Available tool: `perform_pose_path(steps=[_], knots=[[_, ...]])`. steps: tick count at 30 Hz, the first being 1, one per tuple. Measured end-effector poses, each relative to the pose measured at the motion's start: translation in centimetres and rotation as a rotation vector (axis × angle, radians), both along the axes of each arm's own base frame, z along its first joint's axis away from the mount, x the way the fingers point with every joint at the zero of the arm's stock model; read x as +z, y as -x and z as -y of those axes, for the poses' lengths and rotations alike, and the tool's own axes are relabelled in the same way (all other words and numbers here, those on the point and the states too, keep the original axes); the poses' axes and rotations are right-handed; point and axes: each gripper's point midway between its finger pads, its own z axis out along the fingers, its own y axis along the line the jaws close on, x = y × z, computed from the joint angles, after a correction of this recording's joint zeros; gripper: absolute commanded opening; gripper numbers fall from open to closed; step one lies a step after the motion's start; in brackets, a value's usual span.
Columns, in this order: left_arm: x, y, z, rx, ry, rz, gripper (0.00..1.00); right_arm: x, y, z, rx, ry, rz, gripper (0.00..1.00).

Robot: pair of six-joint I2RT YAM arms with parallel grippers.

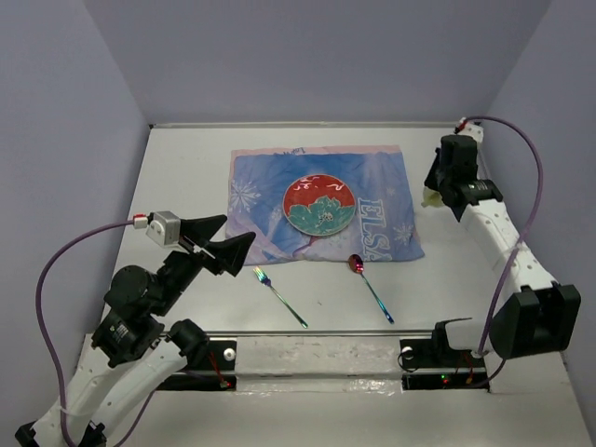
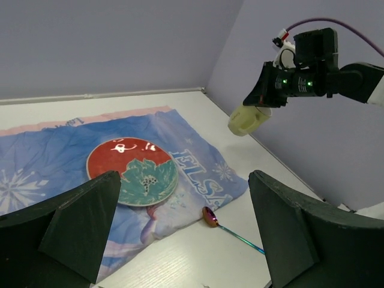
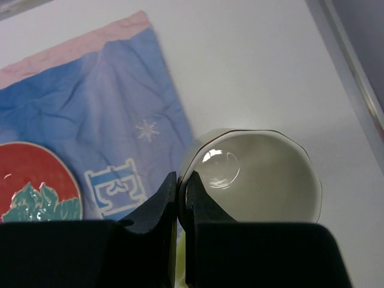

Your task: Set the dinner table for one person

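Note:
A red and green plate [image 1: 318,205] sits on the blue snowflake mat [image 1: 321,200] on the white dinner table [image 1: 186,172]. A fork [image 1: 279,296] and a spoon [image 1: 369,286] lie on the table in front of the mat. My right gripper [image 3: 180,187] is shut on the rim of a pale cup [image 3: 255,174], held above the table just right of the mat; the cup also shows in the left wrist view [image 2: 246,119] and the top view [image 1: 431,196]. My left gripper [image 1: 228,238] is open and empty, left of the fork.
Grey walls close the table at the back and both sides. A metal rail [image 1: 317,333] runs along the near edge between the arm bases. The right arm's purple cable [image 1: 533,186] loops near the right wall.

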Motion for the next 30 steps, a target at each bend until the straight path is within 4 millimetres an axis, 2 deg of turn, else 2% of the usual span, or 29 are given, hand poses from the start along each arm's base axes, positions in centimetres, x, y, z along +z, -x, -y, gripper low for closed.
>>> perform_pose_path(steps=[3, 5, 13, 21, 27, 30], knots=[[-0.7, -1.1, -0.2, 0.044, -0.016, -0.028, 0.99, -0.4, -3.0, -2.8, 0.121, 0.032, -0.035, 0.0], [-1.3, -2.0, -0.6, 0.082, -0.03, -0.05, 0.99, -1.6, -5.2, -4.5, 0.186, 0.052, -0.076, 0.0], [-3.0, -4.8, -2.5, 0.219, -0.064, -0.115, 0.99, -4.5, -12.2, -7.7, 0.346, 0.089, -0.145, 0.0], [-3.8, -6.4, -3.7, 0.288, -0.077, -0.148, 0.99, -5.9, -17.3, -8.5, 0.429, 0.175, -0.163, 0.0], [-4.5, -7.2, -4.1, 0.313, -0.092, -0.177, 0.99, -7.6, -19.6, -8.7, 0.456, 0.222, -0.183, 0.0], [-4.7, -7.5, -4.4, 0.326, -0.093, -0.181, 0.99, -9.2, -20.5, -8.7, 0.469, 0.243, -0.209, 0.0]])
